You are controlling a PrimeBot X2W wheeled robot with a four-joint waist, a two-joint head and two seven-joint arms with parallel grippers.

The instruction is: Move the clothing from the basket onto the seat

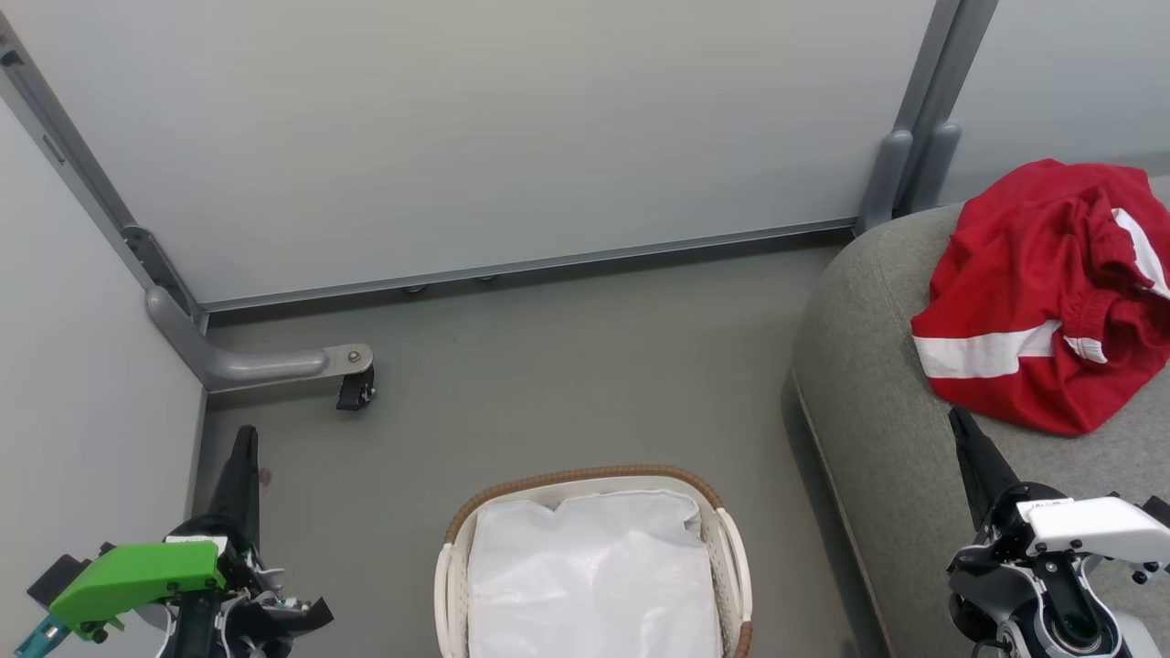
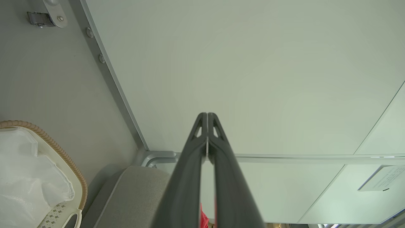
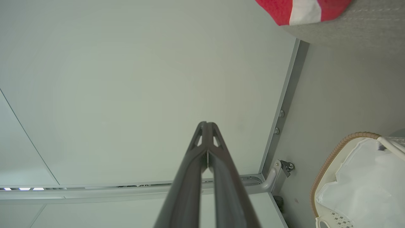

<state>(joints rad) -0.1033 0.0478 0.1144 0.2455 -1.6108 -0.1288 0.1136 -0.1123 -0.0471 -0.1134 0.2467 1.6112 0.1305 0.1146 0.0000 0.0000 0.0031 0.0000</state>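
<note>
The left hand (image 1: 245,434) is fully closed, its two dark fingers pressed flat together with nothing between them. The right hand (image 1: 957,419) is closed the same way and also holds nothing. The clothing (image 1: 1033,302), a crumpled red heap with a broad white band, lies on the grey seat (image 1: 868,402). It is just ahead of the right hand's fingertips and to their outer side, clear of them. The basket (image 1: 567,477) stands on the floor (image 1: 548,366) between the two hands, level with their wrists rather than their tips, and apart from both. A white liner (image 1: 594,567) lies inside it. Both hands point toward the pale wall panel (image 1: 503,137) ahead.
</note>
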